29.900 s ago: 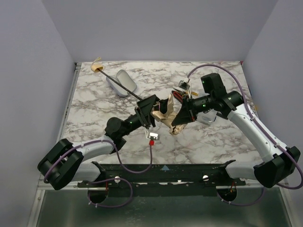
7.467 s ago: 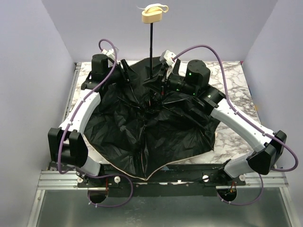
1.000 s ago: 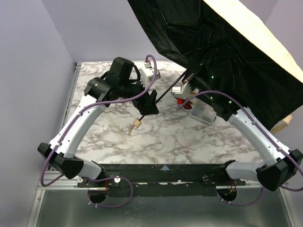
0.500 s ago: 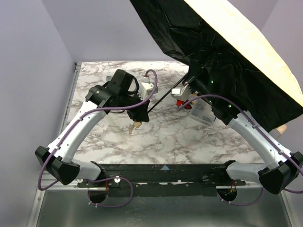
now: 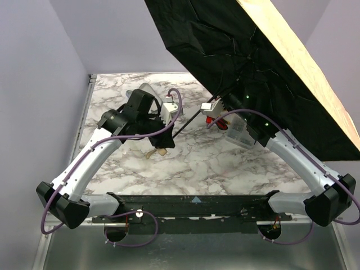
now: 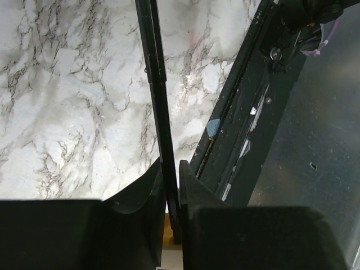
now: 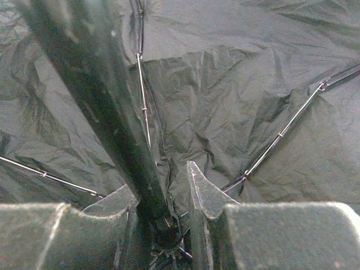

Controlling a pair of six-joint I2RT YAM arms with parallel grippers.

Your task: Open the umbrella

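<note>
Scene: a white and grey marble counter (image 5: 197, 163) seen from above; two robot arms reach in from the near edge.
Umbrella: the umbrella (image 5: 253, 62) is open and lifted off the counter at the far right; its canopy is tilted, the black lining and thin ribs face the overhead camera, and the peach-tan outer fabric shows along the right edge.
Shaft: the thin black shaft (image 6: 157, 101) slants from the middle of the canopy down and left toward the centre of the counter.
Handle: the tan handle (image 5: 159, 151) is at the low end of the shaft, well above the marble, right beside the left hand.
Left hand: the left hand (image 6: 169, 169) is closed tight on the shaft close to the handle; both fingers press the rod with no gap.
Right hand: the right hand (image 7: 163, 177) sits under the canopy where the ribs meet; its fingers straddle the shaft loosely, parted, with a gap showing beside one finger.
Case: a pale oval case (image 5: 147, 89) lies on the far left part of the counter, partly hidden behind the left arm.
</note>
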